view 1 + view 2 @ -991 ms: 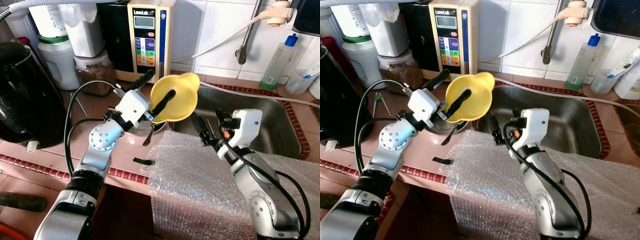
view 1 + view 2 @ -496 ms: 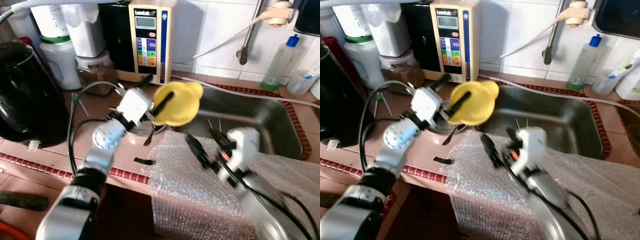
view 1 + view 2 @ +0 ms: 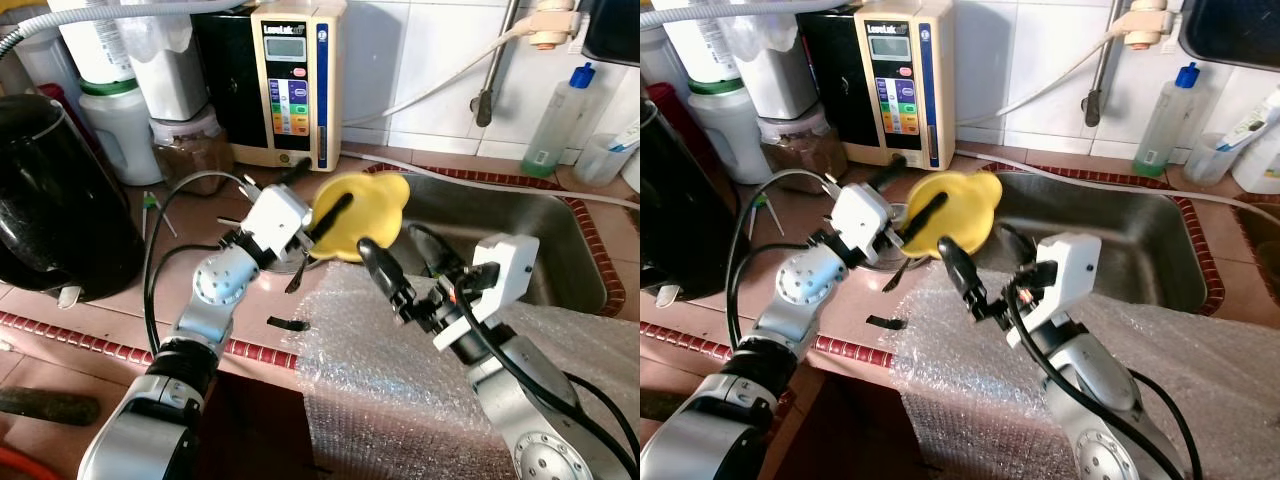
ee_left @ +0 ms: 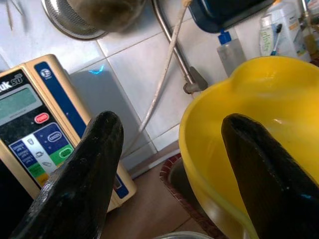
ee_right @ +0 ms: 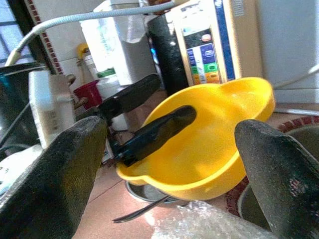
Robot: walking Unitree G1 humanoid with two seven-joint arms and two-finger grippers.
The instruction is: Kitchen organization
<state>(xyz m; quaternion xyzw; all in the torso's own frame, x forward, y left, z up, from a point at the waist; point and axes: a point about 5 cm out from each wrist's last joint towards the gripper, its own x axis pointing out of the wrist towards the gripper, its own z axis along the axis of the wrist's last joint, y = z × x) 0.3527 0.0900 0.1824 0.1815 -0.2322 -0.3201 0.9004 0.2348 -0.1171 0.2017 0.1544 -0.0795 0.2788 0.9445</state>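
Silver arms (image 3: 215, 290), black cables, black jaws

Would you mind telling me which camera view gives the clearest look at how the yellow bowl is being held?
The right wrist view: the yellow bowl shows whole, the left gripper pinching its rim, one finger inside, one outside. The left wrist view crops the bowl to one side. The eye views show it smaller, beside the sink, with the right gripper open nearby.

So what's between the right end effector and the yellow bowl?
Nothing. In the right wrist view, the gap from the open right end effector to the yellow bowl is bare air.
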